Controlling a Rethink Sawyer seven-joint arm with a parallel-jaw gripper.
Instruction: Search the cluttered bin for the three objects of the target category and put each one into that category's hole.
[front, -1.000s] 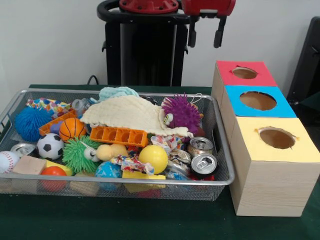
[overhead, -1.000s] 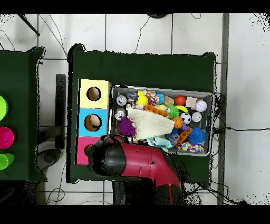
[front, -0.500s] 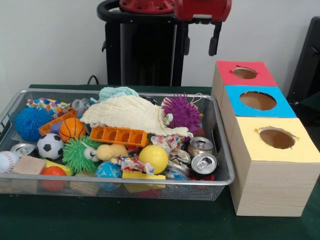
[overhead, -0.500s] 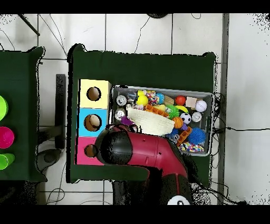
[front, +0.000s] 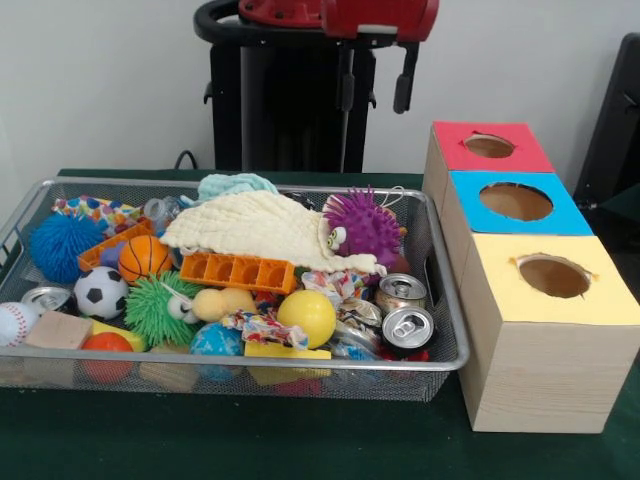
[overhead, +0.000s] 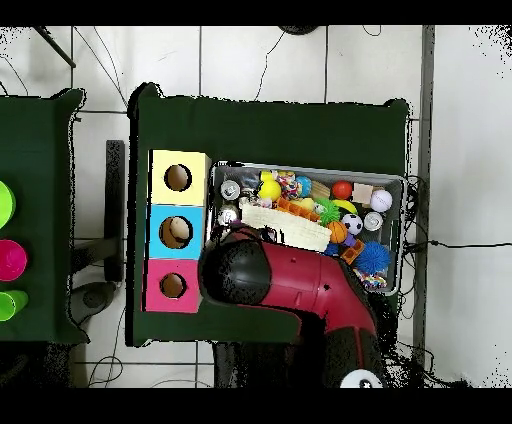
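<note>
**Hovering above the bin's far edge**

Hanging high over the cluttered bin (front: 440, 330), the gripper (front: 374, 82) has its jaws apart and empty. Down in the mesh, one crumpled bright wrapper (front: 262, 327) lies beside a yellow ball (front: 307, 316); another wrapper (front: 95, 211) sits at the far left corner.

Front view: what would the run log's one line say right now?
tool: open, empty, high over bin's far side | wire bin: full | wrappers: none picked | boxes: untouched

Lab: tiled floor (overhead: 260, 60), trailing cables (overhead: 452, 243), robot pedestal (front: 290, 100).
</note>
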